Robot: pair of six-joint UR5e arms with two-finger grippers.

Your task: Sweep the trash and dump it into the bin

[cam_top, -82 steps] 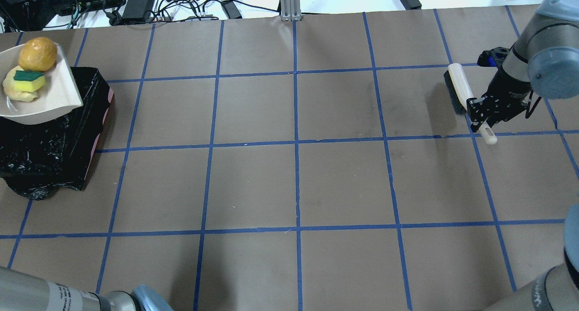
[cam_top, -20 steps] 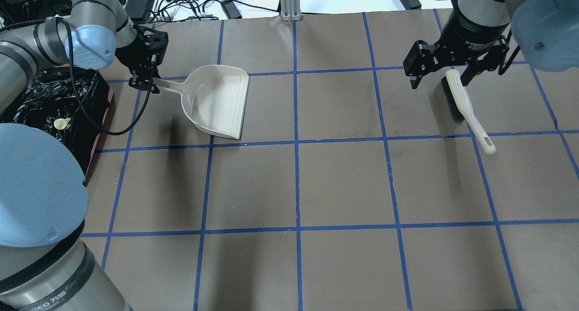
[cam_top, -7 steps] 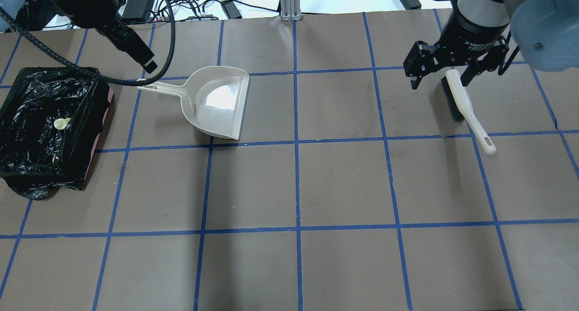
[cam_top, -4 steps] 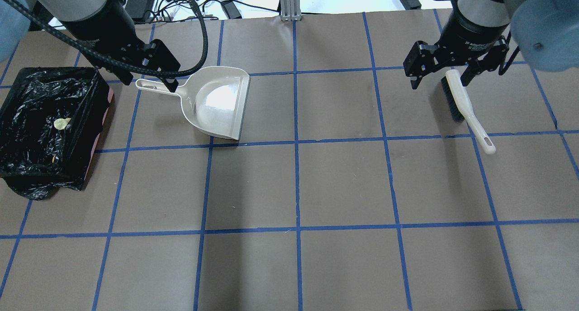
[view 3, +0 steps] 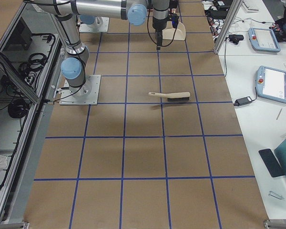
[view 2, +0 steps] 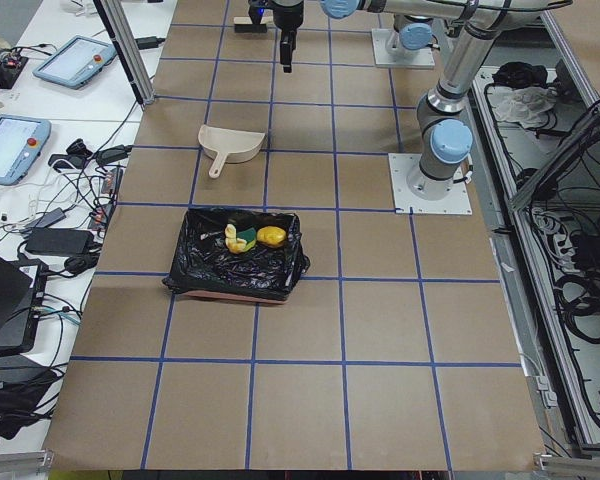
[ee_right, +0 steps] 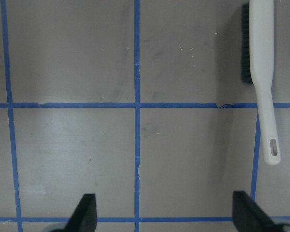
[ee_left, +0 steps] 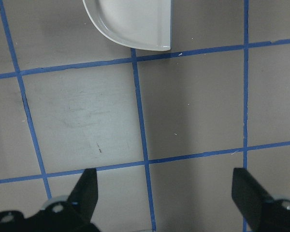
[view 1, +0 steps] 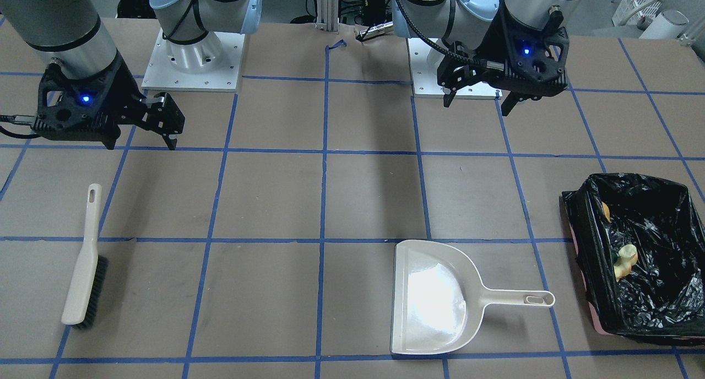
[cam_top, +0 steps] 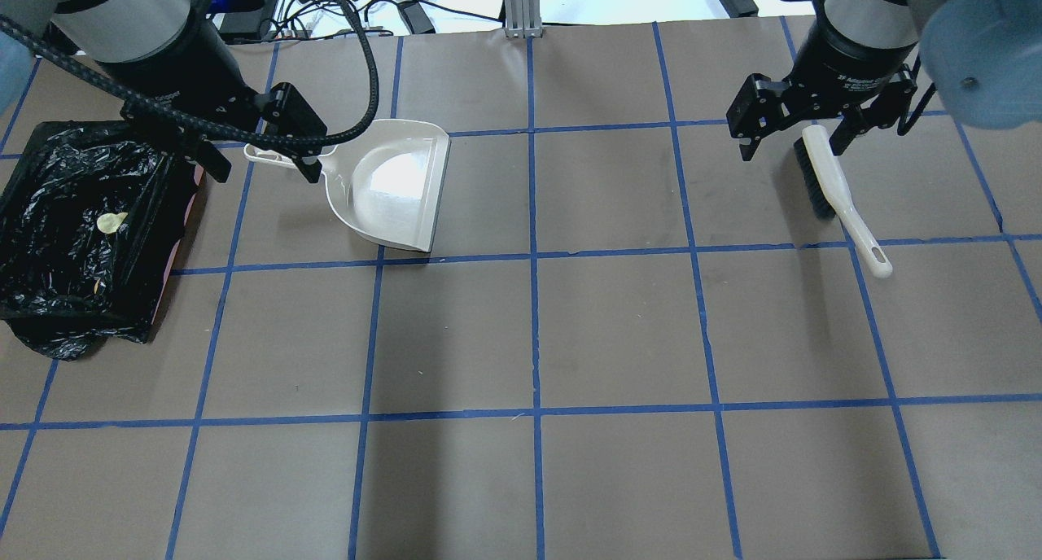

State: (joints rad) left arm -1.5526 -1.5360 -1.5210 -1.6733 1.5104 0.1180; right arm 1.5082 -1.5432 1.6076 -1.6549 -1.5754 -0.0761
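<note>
Trash [view 2: 248, 238] lies inside the bin [view 1: 633, 180]; dumping judged complete. Dustpan [view 1: 429, 302] rests flat on the bench [view 1: 330, 202] just beside the bin, brush [view 1: 82, 269] well apart from it, neither held. Left fingers [ee_left: 89, 186] and right fingers [ee_right: 86, 208] spread wide, empty, since no tool is needed

A beige dustpan [view 1: 427, 296] is lying flat on the brown table covering [view 1: 264, 197], well apart from a white brush [view 1: 82, 263] with dark bristles, while blue tape lines [view 1: 323, 202] are crossing the covering in a grid and two tablets [view 2: 8, 148] are sitting on a white side desk.
</note>
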